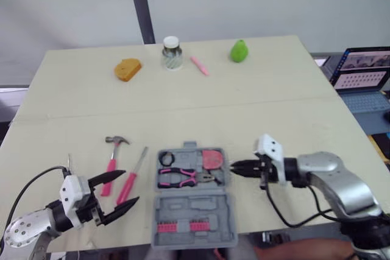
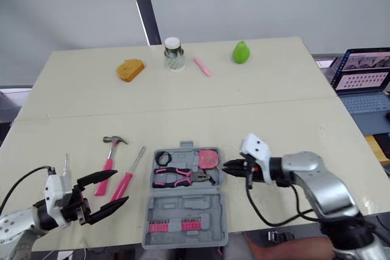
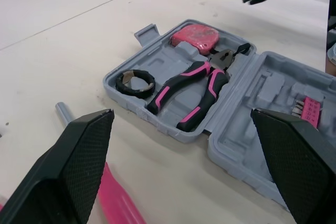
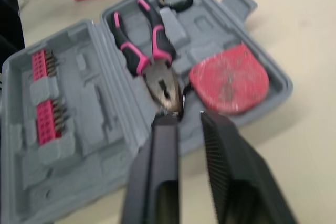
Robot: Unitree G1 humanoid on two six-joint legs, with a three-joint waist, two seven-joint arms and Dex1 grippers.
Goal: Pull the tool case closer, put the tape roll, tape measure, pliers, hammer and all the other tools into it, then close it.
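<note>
Three tools left out, all on the left arm's side

Three tools lie on the table outside the tool case: the hammer, between it and the case the pink screwdriver, and on the hammer's other side a thin screwdriver. The hammer and the pink screwdriver lie lengthwise away from the robot, pink handles at the near end, the hammer's head and the screwdriver's tip at the far end. The case sits open at the near table edge, with the tape roll, pliers and tape measure in it. The left gripper hovers just beside the two pink handles, spread wide and empty, so the pick probably falls to it. The right gripper hangs at the case's opposite side, its fingers barely parted, holding nothing.
</note>
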